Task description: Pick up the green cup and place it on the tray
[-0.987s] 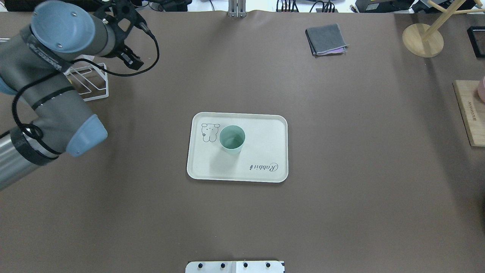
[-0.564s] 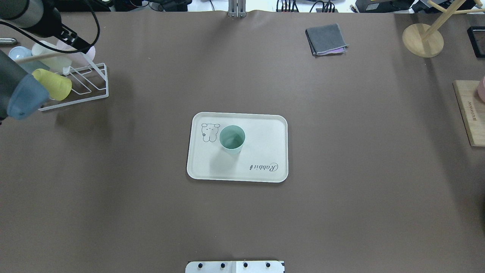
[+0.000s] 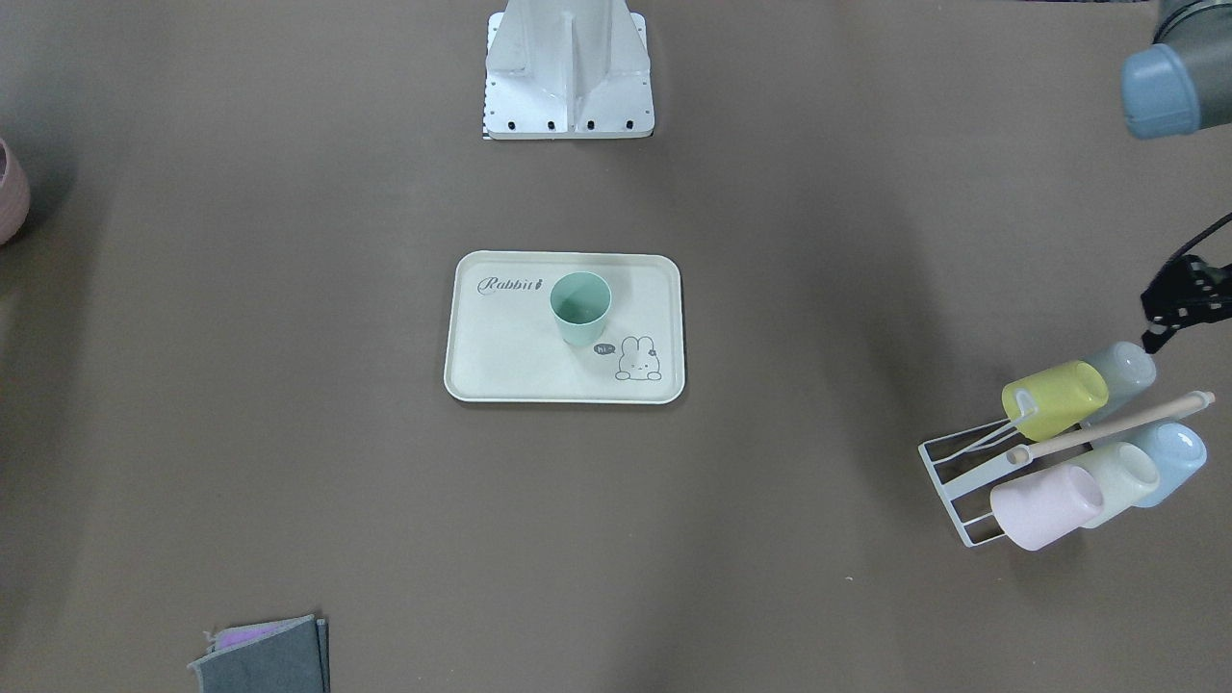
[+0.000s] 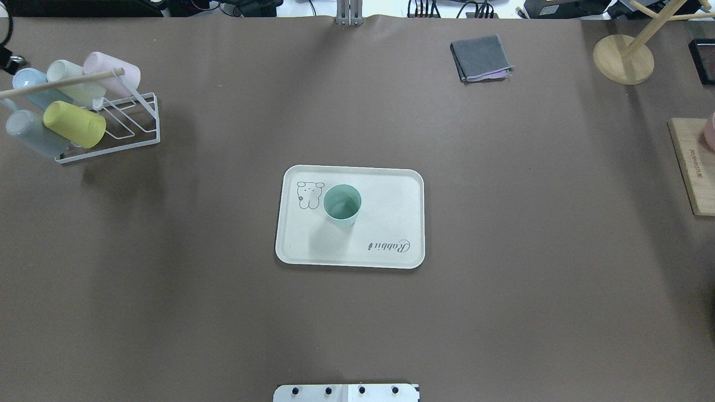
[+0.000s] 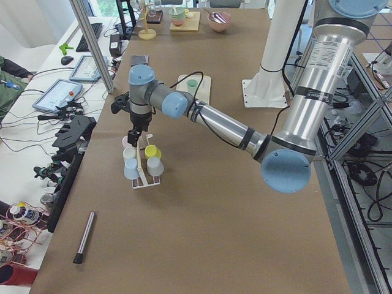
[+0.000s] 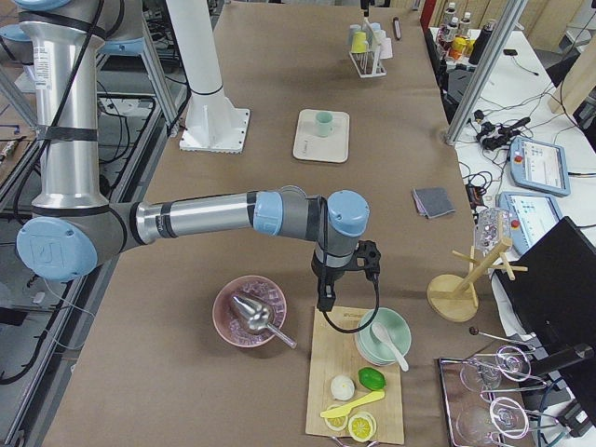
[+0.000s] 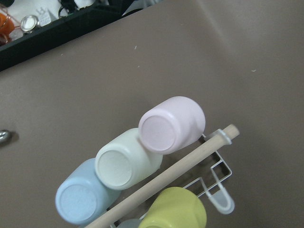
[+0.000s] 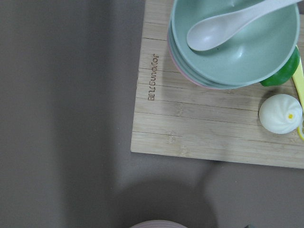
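Observation:
The mint-green cup [image 4: 342, 204] stands upright and empty on the cream "Rabbit" tray [image 4: 385, 212] at the table's middle, next to the bunny drawing; it also shows in the front view [image 3: 580, 306] on the tray [image 3: 510, 346]. No gripper touches it. My left gripper [image 5: 133, 141] hangs over the cup rack at the table's left end, and only a black part of it shows at the front view's edge [image 3: 1179, 303]. My right gripper [image 6: 323, 303] hangs over the wooden board's edge at the right end. I cannot tell whether either is open or shut.
A white wire rack [image 4: 120, 125] holds several pastel cups, among them a yellow-green one [image 4: 75, 124]. A folded grey cloth [image 4: 481, 57] and a wooden stand [image 4: 623, 58] sit at the back right. A wooden board [image 8: 199, 128] carries stacked bowls [image 8: 235, 42].
My left arm has swung out of the overhead view to the left, uncovering the cup rack. The green cup and tray have not moved.

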Motion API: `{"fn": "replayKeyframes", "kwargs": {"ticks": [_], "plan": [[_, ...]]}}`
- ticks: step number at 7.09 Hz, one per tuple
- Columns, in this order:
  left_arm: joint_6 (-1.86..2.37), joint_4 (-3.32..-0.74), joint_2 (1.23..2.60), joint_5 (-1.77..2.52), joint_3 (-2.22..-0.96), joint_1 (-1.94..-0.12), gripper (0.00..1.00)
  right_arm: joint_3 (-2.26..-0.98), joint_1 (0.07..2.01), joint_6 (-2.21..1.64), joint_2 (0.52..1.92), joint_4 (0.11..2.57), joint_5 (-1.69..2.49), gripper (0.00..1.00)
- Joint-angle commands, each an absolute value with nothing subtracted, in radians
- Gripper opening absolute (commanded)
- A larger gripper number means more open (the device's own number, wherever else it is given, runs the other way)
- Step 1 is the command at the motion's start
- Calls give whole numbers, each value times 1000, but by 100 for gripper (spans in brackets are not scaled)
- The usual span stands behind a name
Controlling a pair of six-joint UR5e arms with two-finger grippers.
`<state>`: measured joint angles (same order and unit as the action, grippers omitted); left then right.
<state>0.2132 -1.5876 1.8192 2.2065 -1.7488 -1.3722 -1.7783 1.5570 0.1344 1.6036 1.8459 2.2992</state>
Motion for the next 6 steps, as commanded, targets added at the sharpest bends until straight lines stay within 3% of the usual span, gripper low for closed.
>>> {"fn": "replayKeyframes", "kwargs": {"ticks": [1,6], "plan": [[137,-1591,1689,2253,-1741,-1491,98,-1782,1557,137,1600,1844,2298,100],[98,-1603,1508,2333,-1715,-1512,98,-1776,1557,147,1603,1845,2298,100]]}}
